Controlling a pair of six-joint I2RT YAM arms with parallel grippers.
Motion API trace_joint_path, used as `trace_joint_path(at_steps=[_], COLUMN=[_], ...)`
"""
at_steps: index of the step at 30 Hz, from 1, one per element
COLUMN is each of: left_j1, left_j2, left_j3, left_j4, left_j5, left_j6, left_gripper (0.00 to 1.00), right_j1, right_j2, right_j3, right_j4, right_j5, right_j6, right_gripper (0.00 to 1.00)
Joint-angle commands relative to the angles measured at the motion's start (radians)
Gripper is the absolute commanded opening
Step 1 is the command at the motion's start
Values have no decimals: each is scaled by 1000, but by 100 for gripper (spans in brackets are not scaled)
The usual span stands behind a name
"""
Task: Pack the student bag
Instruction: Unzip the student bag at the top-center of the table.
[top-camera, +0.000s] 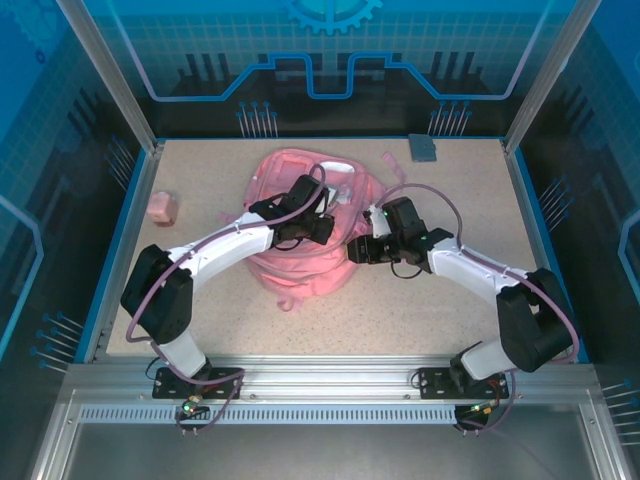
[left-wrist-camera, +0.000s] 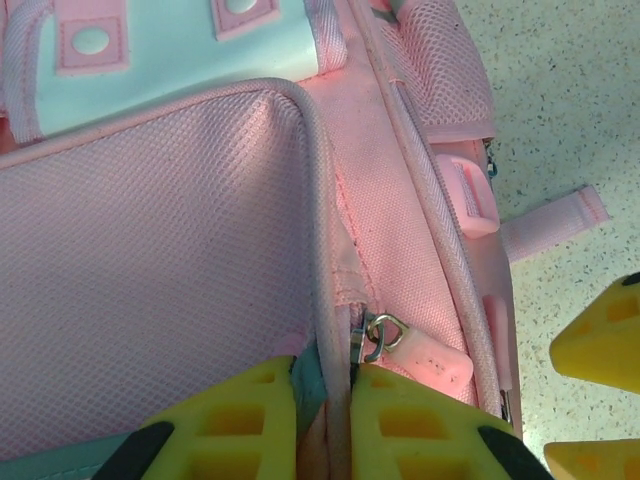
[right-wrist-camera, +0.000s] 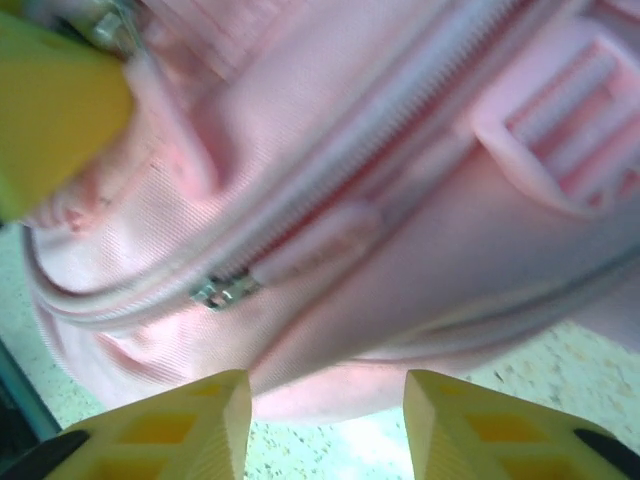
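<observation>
The student bag (top-camera: 283, 168), soft pink with pale zip trim, lies flat in the middle of the table. My left gripper (top-camera: 320, 231) is over its centre. In the left wrist view that gripper (left-wrist-camera: 335, 368) is shut on the bag's (left-wrist-camera: 170, 250) piped edge, right beside the metal zip slider and its pink pull tab (left-wrist-camera: 432, 361). My right gripper (top-camera: 358, 250) is at the bag's right side. In the right wrist view it (right-wrist-camera: 326, 400) stands open with nothing between its fingers, just below the bag's (right-wrist-camera: 420, 210) rounded side and a zip slider (right-wrist-camera: 222, 290).
A small pink block (top-camera: 163, 207) sits at the table's left. A grey flat object (top-camera: 423, 147) lies at the back right. A pink strap (left-wrist-camera: 555, 222) trails from the bag onto the speckled tabletop (top-camera: 440, 320). Blue walls rim the table.
</observation>
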Motion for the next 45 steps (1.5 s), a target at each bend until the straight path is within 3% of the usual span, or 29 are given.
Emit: trace_joint_path(at_steps=[1,15,19,24,29,37,43,45], left_j1=[-2,-3,-2,-2,-2,6,11,11], left_j2=[-29,-91,-98,-99,-97,-98,-96,-94], left_j3=[32,-15,-17,-20,-19,-14,-11,-11], left_j4=[91,112,120,132,133,137,136,135], left_j5=[51,82,71,79,76,65,68,71], left_j6=[36,72,65,54,48,44,41,41], left_gripper=[0,0,0,0,0,0,0,0], right_j1=[5,7,8,6,7,7,9,9], right_j2=[-27,80,119,139,108,52,31,33], right_j3=[3,196,217,228,198,142,118,120], right_j4=[-73,-116,-104,-97,-89,-84,-81,-82], right_j5=[53,17,-42,-111,-165,-209,-142,-115], right_j6=[-79,-326,-356,-370,-376,-384,-375,-374], right_gripper=[51,61,73,75,62,54,33,32])
